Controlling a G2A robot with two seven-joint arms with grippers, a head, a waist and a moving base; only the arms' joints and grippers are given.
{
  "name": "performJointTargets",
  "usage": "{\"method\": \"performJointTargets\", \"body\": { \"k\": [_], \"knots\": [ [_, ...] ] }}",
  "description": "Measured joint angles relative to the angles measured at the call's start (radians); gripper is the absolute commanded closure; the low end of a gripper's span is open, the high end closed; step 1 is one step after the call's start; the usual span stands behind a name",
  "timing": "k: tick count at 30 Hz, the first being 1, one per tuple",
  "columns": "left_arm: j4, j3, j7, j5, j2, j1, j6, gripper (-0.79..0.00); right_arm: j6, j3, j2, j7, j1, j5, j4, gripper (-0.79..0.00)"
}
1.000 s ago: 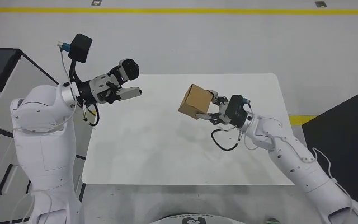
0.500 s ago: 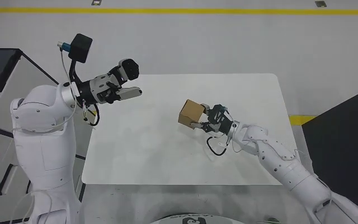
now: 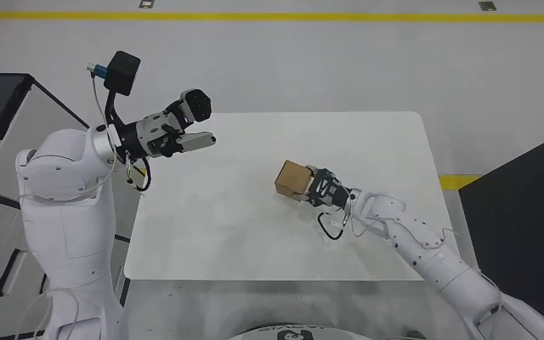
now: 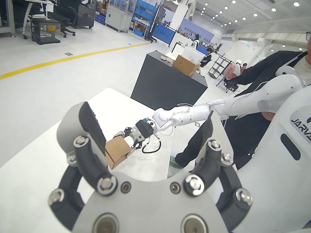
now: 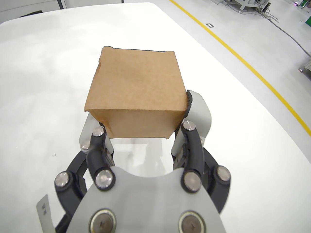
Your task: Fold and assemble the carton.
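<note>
**White table, boxed-up carton in the right gripper's grasp**

The white table [image 3: 229, 221] stands on a pale workshop floor with a yellow line running past its far side. The carton [image 3: 293, 178] sits right of the table's centre, low on the top; whether it rests there or hangs just clear I cannot tell. It already stands as a closed brown cube. It looks light, hollow cardboard with stiff edges and walls that would dent under a hard squeeze, so the hold probably belongs across two opposite side faces, near the corners.

The right gripper [image 5: 141, 122] takes it so, clamped on the carton's near end, one finger on each side, with the forearm stretched low from the near right. The left gripper [image 3: 202, 141] is raised at the far left corner, its fingers spread wide and holding nothing.
</note>
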Motion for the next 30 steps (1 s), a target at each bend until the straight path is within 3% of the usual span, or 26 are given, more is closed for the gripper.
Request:
{"method": "performJointTargets", "body": {
  "k": [23,27,30],
  "knots": [
    [0.0,0.0,0.0,0.0,0.0,0.0,0.0,-0.785,0.012,-0.019,-0.042,-0.117,-0.001,-0.084,0.132,0.0],
    [0.0,0.0,0.0,0.0,0.0,0.0,0.0,-0.785,0.012,-0.014,-0.045,-0.124,-0.008,-0.092,0.136,-0.191],
    [0.0,0.0,0.0,0.0,0.0,0.0,0.0,-0.785,0.009,-0.01,-0.046,-0.129,-0.013,-0.102,0.137,-0.231]
  ]
}}
